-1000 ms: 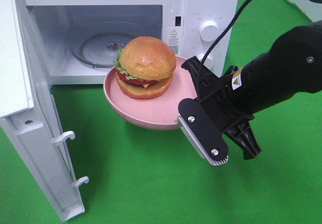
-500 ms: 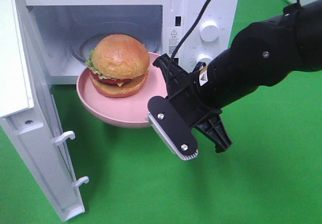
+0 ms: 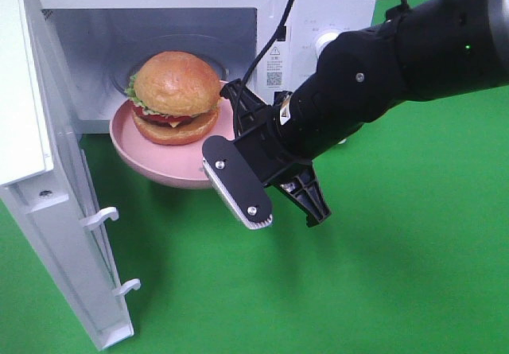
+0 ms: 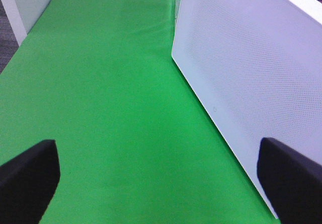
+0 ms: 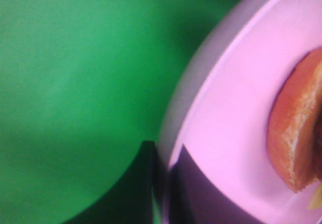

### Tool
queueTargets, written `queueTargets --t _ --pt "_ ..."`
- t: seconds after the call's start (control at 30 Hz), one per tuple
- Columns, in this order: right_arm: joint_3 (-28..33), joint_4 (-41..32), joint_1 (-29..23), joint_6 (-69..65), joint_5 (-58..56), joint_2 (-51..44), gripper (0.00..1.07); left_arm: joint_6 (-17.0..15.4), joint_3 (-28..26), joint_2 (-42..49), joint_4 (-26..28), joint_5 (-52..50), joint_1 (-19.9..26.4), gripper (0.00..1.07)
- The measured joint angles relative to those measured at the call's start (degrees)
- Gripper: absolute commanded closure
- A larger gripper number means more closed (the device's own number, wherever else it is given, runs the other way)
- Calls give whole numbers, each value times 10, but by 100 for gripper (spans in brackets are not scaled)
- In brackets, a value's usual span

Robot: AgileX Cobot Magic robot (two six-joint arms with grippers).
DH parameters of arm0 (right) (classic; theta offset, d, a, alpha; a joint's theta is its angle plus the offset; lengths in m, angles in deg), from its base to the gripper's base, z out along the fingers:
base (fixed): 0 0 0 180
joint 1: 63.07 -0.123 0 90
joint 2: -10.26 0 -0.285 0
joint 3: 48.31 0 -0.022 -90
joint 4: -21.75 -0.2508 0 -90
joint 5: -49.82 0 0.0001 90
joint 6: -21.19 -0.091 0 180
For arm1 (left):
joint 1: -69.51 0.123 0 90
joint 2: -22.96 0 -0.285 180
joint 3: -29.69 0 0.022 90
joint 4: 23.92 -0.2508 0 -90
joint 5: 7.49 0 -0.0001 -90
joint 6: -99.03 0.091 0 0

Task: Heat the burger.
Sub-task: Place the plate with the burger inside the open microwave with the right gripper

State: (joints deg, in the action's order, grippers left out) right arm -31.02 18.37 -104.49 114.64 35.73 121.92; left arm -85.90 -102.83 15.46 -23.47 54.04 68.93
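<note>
The burger [image 3: 175, 91], with a glossy golden bun and red filling, sits on a pink plate [image 3: 155, 161] held in the air at the mouth of the open microwave [image 3: 318, 8]. My right gripper [image 3: 231, 143] is shut on the plate's right rim, one finger above and one below. In the right wrist view the plate [image 5: 236, 108] and the burger's edge [image 5: 297, 133] fill the right side, with my right gripper [image 5: 166, 183] pinching the rim. In the left wrist view, my left gripper [image 4: 161, 183] stands open and empty over green cloth.
The microwave door [image 3: 48, 171] hangs wide open at the left; its outer face [image 4: 241, 73] shows beside the left gripper. The cavity [image 3: 95, 44] lies behind the plate. The knobs [image 3: 328, 44] are partly hidden by the right arm. Green cloth covers the table.
The right arm has carried the plate and burger leftward and back, from in front of the right part of the microwave opening toward its left part. The left gripper has stayed open.
</note>
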Motion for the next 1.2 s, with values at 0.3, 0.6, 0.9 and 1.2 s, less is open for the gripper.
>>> queueTargets --t 0.3,0.6,0.9,1.2 --pt "-54 34 0 -56 -5 44 107 0 0 0 0 0 0 7" --pt "-124 60 0 -93 -31 90 107 0 0 0 0 0 0 7" --pt "-159 80 0 -124 -33 119 107 0 0 0 0 0 0 7" --pt "-218 131 0 -203 -53 164 107 0 0 0 0 0 0 7"
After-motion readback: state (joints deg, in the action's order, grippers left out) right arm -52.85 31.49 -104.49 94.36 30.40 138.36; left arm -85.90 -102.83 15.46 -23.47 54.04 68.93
